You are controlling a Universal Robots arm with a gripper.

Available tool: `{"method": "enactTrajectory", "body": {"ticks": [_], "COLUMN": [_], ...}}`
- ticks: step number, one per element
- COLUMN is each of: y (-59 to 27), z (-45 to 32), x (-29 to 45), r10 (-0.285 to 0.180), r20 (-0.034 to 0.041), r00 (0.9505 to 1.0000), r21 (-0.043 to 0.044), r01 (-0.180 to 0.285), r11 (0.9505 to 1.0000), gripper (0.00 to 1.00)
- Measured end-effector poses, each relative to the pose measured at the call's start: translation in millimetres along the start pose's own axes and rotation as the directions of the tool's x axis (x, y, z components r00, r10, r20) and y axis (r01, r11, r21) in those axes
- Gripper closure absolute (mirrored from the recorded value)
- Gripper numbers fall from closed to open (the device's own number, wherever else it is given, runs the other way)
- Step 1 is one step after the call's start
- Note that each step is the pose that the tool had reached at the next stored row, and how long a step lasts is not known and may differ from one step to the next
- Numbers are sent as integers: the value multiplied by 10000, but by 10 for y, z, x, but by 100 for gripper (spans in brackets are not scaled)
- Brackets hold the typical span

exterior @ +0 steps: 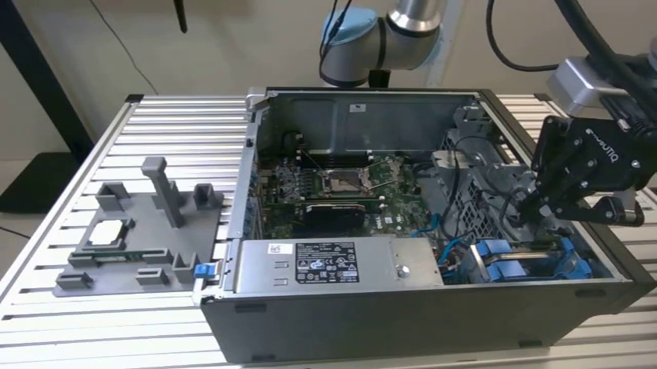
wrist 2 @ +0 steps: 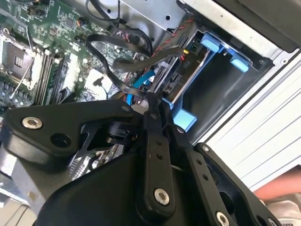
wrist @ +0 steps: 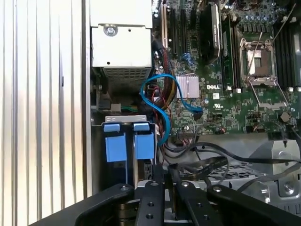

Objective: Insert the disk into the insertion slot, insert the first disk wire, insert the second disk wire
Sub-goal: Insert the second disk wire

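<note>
- The disk (wrist 2: 188,70) sits in the insertion slot (exterior: 524,265), at the near right corner of the computer case (exterior: 411,323) in the exterior view, blue carrier tabs (wrist: 129,143) showing.
- The tool (wrist 2: 157,101) hangs just above it, fingers pinched shut on a flat black cable (wrist 2: 115,77).
- A blue cable (wrist: 157,96) loops beside the motherboard (exterior: 339,188).
- The case rests on a slatted surface (exterior: 103,323).

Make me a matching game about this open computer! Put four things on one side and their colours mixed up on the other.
Things:
1. gripper
2. looped cable
3. motherboard
4. power-supply box

Colours:
A. green
B. silver-grey with a label
C. black
D. bright blue

Pairs: 1-C, 2-D, 3-A, 4-B
</note>
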State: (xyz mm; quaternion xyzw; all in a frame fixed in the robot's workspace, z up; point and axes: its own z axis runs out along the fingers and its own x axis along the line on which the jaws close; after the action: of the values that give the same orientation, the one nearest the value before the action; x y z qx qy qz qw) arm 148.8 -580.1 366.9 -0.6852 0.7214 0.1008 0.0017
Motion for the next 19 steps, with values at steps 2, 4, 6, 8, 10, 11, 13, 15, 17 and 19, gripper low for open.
{"method": "enactTrajectory", "body": {"ticks": [2,4,6,8,10,11,13,15,17,19], "y": [-9,-22,-39,-73,-111,-126,-134,-135,-139,-146], "z": [35,68,100,124,151,168,191,197,203,205], "x": [13,28,46,85,119,128,132,131,128,126], "r10": [-69,-158,-229,-244,-244,-244,-243,-242,-244,-245], "r20": [-10,-25,-36,-39,-38,-35,-38,-40,-37,-39], "r00": [10000,9999,9997,9997,9997,9997,9997,9997,9997,9997], "r21": [-10,-23,-32,-37,-37,-38,-37,-37,-38,-37], "r01": [69,158,229,244,244,244,243,242,244,245], "r11": [10000,9999,9997,9997,9997,9997,9997,9997,9997,9997], "gripper": [100,100,100,100,100,100,100,100,100,100]}}
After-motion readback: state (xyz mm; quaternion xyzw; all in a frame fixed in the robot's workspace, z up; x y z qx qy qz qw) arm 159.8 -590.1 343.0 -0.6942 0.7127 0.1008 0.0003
